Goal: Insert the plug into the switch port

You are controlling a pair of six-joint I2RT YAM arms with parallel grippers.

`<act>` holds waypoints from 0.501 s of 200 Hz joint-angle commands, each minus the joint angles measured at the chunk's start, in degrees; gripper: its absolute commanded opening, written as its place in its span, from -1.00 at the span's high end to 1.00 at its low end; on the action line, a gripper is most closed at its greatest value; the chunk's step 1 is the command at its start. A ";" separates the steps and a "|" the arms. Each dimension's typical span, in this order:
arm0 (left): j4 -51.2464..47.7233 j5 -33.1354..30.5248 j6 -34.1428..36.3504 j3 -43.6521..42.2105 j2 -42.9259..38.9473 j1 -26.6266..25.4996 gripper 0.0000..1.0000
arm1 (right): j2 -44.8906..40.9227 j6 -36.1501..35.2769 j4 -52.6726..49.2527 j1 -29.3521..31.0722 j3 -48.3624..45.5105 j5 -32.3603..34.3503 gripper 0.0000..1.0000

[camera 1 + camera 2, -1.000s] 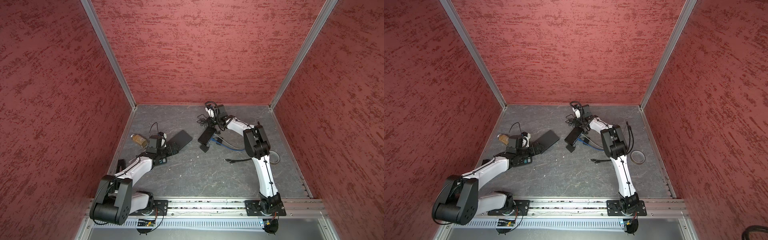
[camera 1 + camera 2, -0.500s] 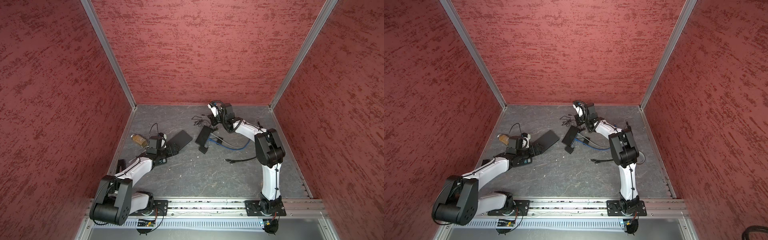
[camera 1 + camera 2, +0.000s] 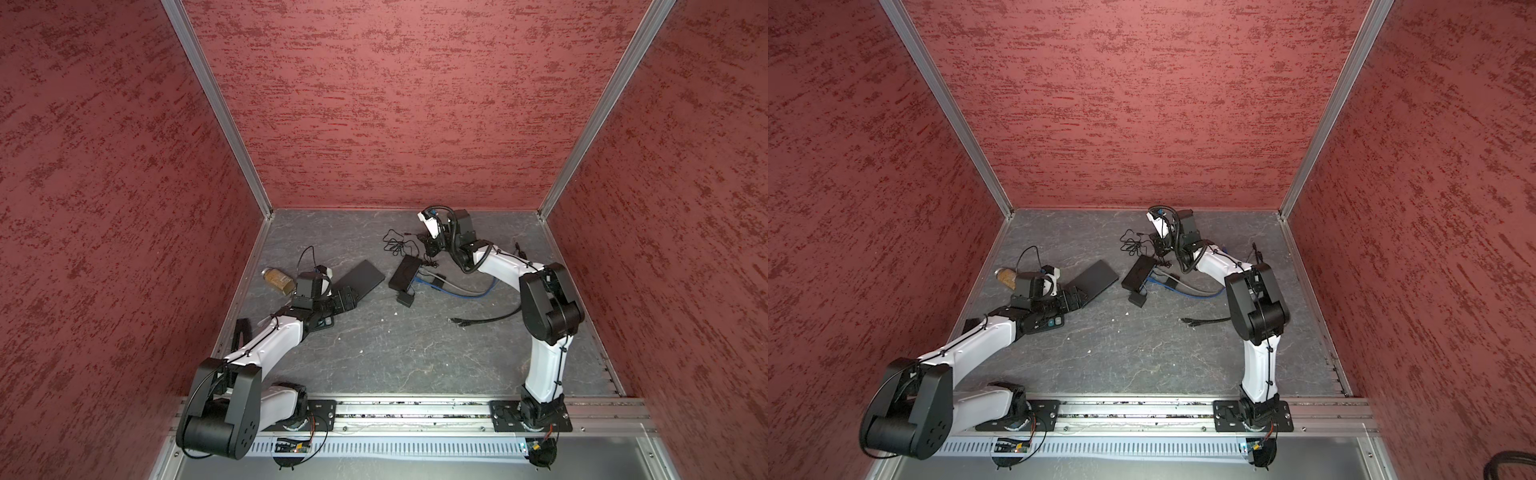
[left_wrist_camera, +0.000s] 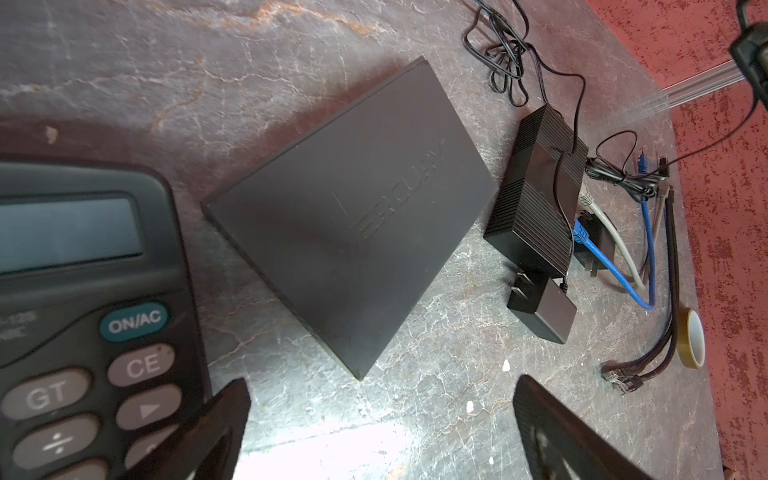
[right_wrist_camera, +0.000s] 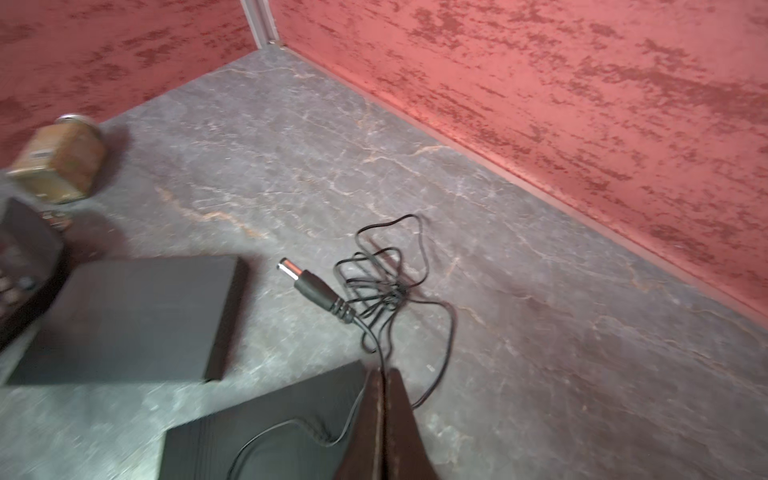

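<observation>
Right tool [image 5: 382, 372] clamped the cord [image 5: 368, 333], plug [image 5: 309, 286] dangling beyond the switch [image 5: 195, 453], presumably for aiming. Left tool [image 4: 378, 386] stood wide, empty.

A grey table [image 4: 332, 62] bears a flat box [image 4: 353, 216] ahead of the jaws of the left gripper [image 4: 380, 380]. A calculator [image 4: 83, 311] lies beside them.

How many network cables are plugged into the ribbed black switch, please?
2: a grey cable and a blue cable, side by side on the switch's port side; more may be hidden.
</observation>
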 commanded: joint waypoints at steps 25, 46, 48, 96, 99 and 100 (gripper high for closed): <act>-2.93 -3.32 4.23 2.24 -3.45 -3.49 -0.99 | -4.96 -5.45 -1.57 2.23 -4.36 -8.04 0.90; -5.11 -6.94 6.86 4.39 -3.95 -6.98 -0.99 | -6.38 -7.36 -1.84 3.34 -7.82 -8.75 0.90; -5.38 -7.11 7.06 4.62 -3.91 -7.24 -0.99 | -6.53 -7.57 -1.86 3.37 -8.17 -8.77 0.90; -8.28 -9.61 8.74 8.68 -2.52 -12.17 -0.99 | -10.47 -11.86 -4.97 5.86 -14.11 -7.18 0.89; -8.33 -9.66 8.82 8.95 -2.40 -12.41 -1.00 | -10.83 -11.93 -5.05 5.96 -14.55 -7.10 0.88; -8.35 -9.70 8.83 8.96 -2.34 -12.47 -1.00 | -10.90 -11.93 -5.07 5.99 -14.72 -7.05 0.89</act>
